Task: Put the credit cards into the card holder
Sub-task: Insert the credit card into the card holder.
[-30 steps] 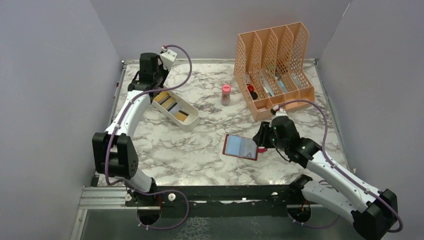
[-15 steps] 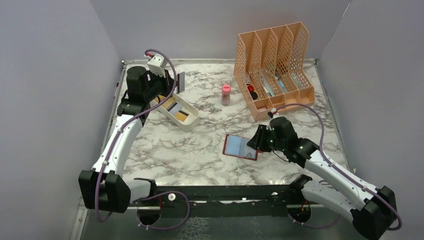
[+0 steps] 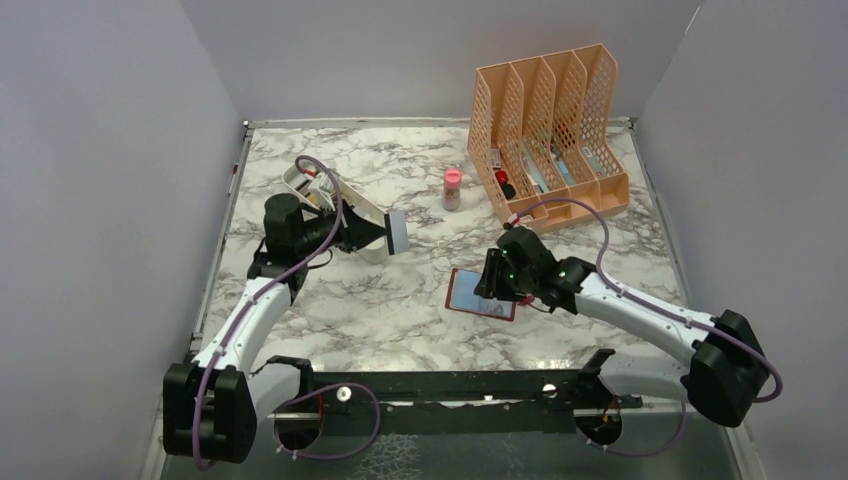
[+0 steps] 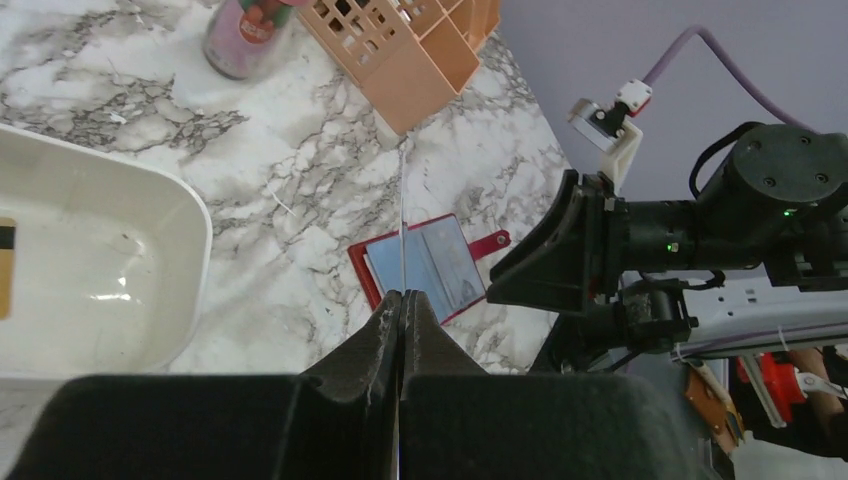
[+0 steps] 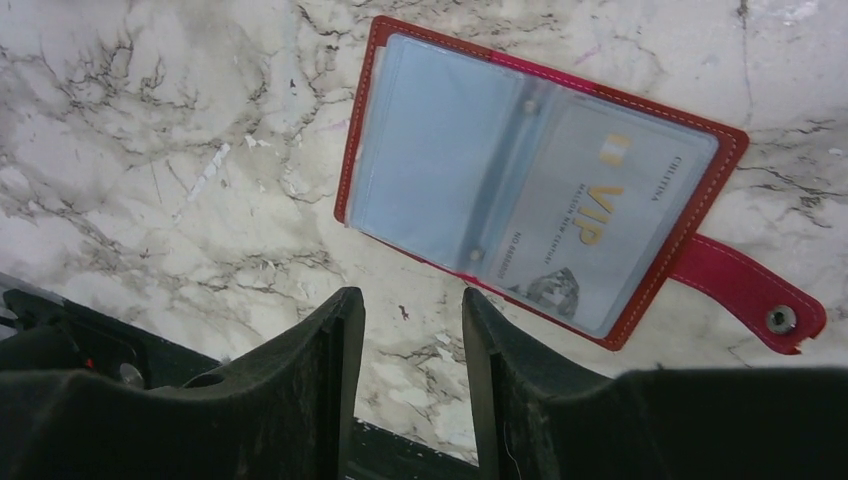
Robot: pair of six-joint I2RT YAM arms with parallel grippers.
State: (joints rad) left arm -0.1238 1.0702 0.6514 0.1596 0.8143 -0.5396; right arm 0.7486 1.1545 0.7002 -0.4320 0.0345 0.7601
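Top external shows the left pincer, clamped on a credit card, now swung off the tray toward the open card holder on the near-right worktop, where the right pincer hovers slightly parted, so insertion looks next.

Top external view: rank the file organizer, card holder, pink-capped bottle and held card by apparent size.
1. File organizer.
2. Card holder, partly hidden by the right gripper.
3. Pink-capped bottle and the card in the left gripper look alike; the card sits nearer the camera, so unranked.
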